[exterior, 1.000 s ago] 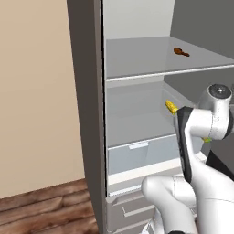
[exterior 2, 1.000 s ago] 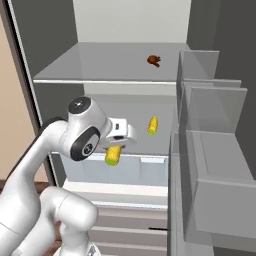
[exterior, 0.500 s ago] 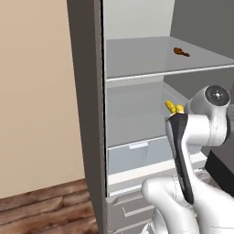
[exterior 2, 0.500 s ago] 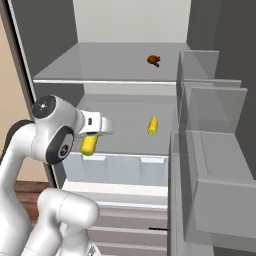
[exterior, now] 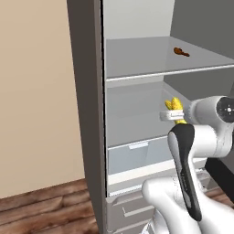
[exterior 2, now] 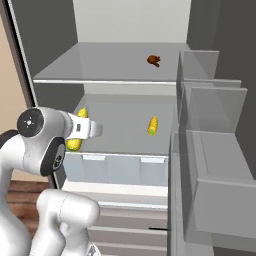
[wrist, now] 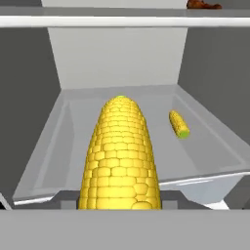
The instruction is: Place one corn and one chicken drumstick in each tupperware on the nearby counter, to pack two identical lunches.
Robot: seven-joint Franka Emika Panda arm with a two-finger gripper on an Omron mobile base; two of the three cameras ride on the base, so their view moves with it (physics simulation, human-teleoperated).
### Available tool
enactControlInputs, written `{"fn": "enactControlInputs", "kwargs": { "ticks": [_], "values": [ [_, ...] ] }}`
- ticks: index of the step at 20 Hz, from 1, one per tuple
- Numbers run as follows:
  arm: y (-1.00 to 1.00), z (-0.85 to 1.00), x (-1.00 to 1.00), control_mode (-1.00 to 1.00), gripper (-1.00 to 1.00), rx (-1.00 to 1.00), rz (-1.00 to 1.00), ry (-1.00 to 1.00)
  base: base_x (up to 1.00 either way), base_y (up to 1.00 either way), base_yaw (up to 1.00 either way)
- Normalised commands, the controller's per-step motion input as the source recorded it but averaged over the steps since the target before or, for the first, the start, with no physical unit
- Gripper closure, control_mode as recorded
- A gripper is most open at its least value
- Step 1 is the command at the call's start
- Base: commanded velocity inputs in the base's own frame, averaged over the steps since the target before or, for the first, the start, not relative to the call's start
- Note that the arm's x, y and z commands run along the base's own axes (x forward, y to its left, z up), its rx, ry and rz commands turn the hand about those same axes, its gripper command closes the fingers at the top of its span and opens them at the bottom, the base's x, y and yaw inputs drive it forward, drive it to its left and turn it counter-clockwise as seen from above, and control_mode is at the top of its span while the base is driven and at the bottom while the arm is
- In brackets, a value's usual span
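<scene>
moved: I swung arm left | end effector gripping corn, cob axis straight ahead | second corn stayed on shelf, ahead-right

- Open grey fridge, white back wall.
- Upper shelf, pale grey, spans the fridge width.
- Lower shelf beneath it, ending at a glassy front edge.
- Drawer under the lower shelf, pale front with a small handle.
- Door bins, translucent grey, at right.
- Beige wall left of the fridge.
- Wood floor, dark brown planks.
</scene>
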Motion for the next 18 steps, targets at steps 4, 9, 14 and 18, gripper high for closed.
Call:
{"fn": "enactControlInputs", "kwargs": {
  "ticks": [4, 9, 14, 18],
  "values": [
    [0.0, 0.0, -0.02, -1.0, 1.0, 0.01, 0.12, -0.03, 0.0, 0.0, 0.0],
    [0.0, 0.0, 0.0, 1.0, 1.0, 0.0, 0.01, 0.0, -0.05, 0.0, 0.0],
    [0.0, 0.0, 0.0, 1.0, 1.0, 0.0, 0.0, 0.0, -0.75, 0.0, 0.0],
    [0.0, 0.0, 0.0, 1.0, 1.0, 0.0, 0.0, 0.0, -1.0, -0.05, 0.0]
  ]
}}
